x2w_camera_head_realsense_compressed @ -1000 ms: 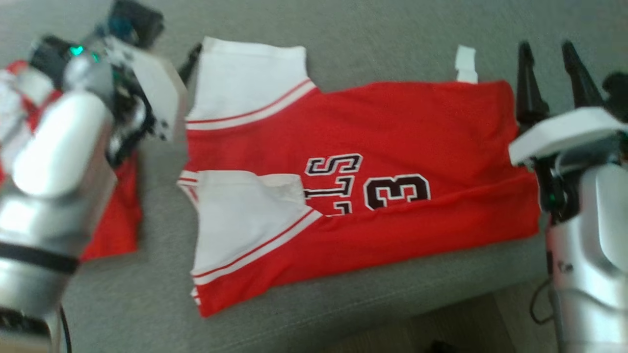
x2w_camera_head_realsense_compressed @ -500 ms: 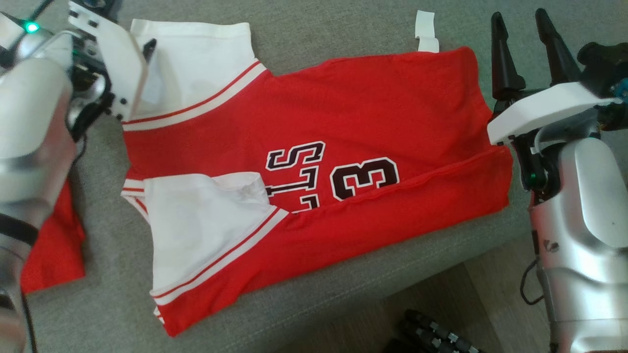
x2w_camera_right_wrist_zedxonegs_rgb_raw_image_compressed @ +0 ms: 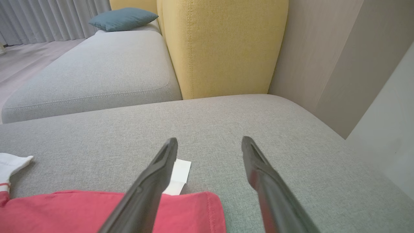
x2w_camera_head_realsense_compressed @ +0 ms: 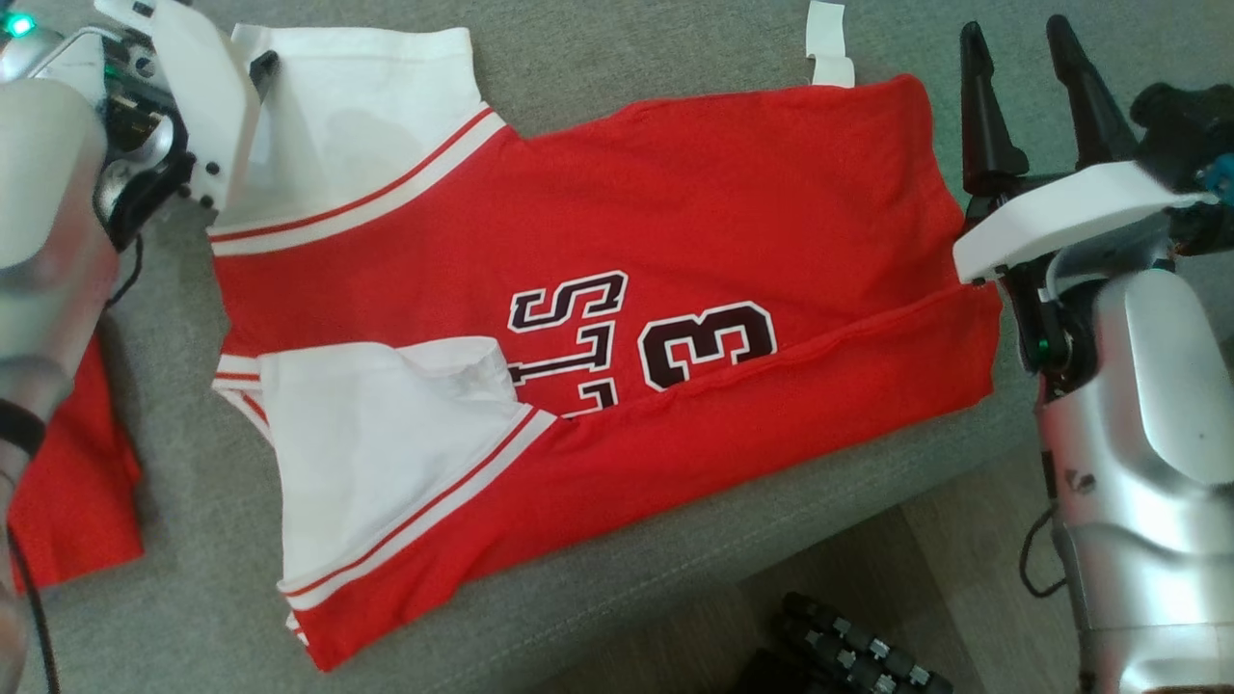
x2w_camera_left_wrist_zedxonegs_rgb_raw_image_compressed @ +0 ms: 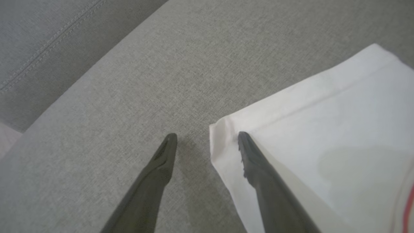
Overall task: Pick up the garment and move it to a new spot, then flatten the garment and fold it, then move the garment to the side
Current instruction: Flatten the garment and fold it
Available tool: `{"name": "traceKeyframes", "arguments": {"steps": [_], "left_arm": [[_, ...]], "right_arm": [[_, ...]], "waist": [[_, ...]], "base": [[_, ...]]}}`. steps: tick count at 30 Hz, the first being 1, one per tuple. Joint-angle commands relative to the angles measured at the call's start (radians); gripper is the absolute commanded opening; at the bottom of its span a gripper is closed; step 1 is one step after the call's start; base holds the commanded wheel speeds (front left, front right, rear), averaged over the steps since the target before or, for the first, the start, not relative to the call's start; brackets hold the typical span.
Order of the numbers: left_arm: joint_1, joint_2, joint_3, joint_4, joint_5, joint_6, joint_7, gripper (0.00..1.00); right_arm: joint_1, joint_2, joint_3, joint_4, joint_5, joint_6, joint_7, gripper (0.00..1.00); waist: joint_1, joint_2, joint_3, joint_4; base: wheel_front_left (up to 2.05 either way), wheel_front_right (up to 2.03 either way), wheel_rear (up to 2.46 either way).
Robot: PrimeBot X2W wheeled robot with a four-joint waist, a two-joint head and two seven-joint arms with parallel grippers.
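The garment is a red jersey with white sleeves and dark lettering, lying on the grey sofa seat with its near side folded over. My left gripper is open at the far upper sleeve, one finger over the sleeve's corner and the other over bare cushion. In the head view, that gripper is mostly hidden behind its white mount. My right gripper is open beside the jersey's hem end. In the right wrist view its fingers hover over the red hem corner and a white tag.
Another red cloth lies at the left under my left forearm. The seat's front edge drops to a wooden floor, where a black ribbed object sits. A yellow backrest, a blue cushion and a wall stand behind.
The head camera has swung, shifting the whole picture left and up. My left gripper has come closer to the upper white sleeve's corner. Both grippers stay open; the jersey lies unchanged.
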Motion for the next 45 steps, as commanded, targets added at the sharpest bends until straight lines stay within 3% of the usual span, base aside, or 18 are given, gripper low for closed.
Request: {"name": "traceKeyframes", "arguments": {"steps": [1, 2, 3, 9, 16, 21, 32, 45], "left_arm": [[-0.053, 0.035, 0.011, -0.017, -0.019, 0.001, 0.013, 0.73], [-0.055, 0.035, 0.003, -0.018, -0.034, 0.001, 0.020, 0.31], [-0.055, 0.033, -0.006, -0.020, -0.048, 0.001, 0.025, 0.00], [-0.064, 0.007, -0.002, -0.021, -0.106, 0.001, -0.042, 0.00], [-0.053, -0.053, 0.026, -0.059, -0.127, 0.003, -0.192, 0.00], [-0.024, -0.064, 0.022, -0.130, -0.123, 0.011, -0.247, 0.00], [0.059, -0.028, 0.002, -0.322, -0.124, 0.058, -0.235, 0.00], [0.058, 0.013, 0.007, -0.444, -0.127, 0.103, -0.194, 0.00]], "right_arm": [[-0.030, 0.001, 0.008, -0.032, 0.004, 0.007, -0.006, 1.00], [-0.030, 0.000, 0.005, -0.030, 0.003, 0.007, -0.006, 1.00], [-0.031, -0.002, 0.002, -0.028, 0.001, 0.007, -0.006, 1.00], [-0.036, -0.021, -0.026, 0.011, 0.010, 0.007, 0.013, 1.00], [-0.046, -0.079, -0.084, 0.121, 0.047, 0.007, 0.095, 1.00], [-0.051, -0.119, -0.129, 0.211, 0.034, 0.007, 0.172, 1.00], [-0.093, -0.164, -0.154, 0.355, -0.034, 0.007, 0.283, 1.00], [-0.173, -0.171, -0.165, 0.476, -0.092, 0.007, 0.332, 1.00]], "waist": [[-0.0001, 0.0000, 0.003, 0.002], [-0.0001, 0.0000, 0.004, 0.004], [-0.0001, 0.0000, 0.004, 0.007], [-0.0001, 0.0000, -0.019, 0.050], [-0.0001, 0.0000, -0.082, 0.136], [-0.0001, 0.0000, -0.119, 0.199], [-0.0001, 0.0000, -0.128, 0.264], [-0.0001, 0.0000, -0.082, 0.282]], "base": [[0.00, 0.00, 0.00], [0.00, 0.00, 0.00], [0.00, 0.00, 0.00], [0.00, 0.00, 0.00], [0.00, 0.00, 0.00], [0.00, 0.00, 0.00], [0.00, 0.00, 0.00], [0.00, 0.00, 0.00]]}}
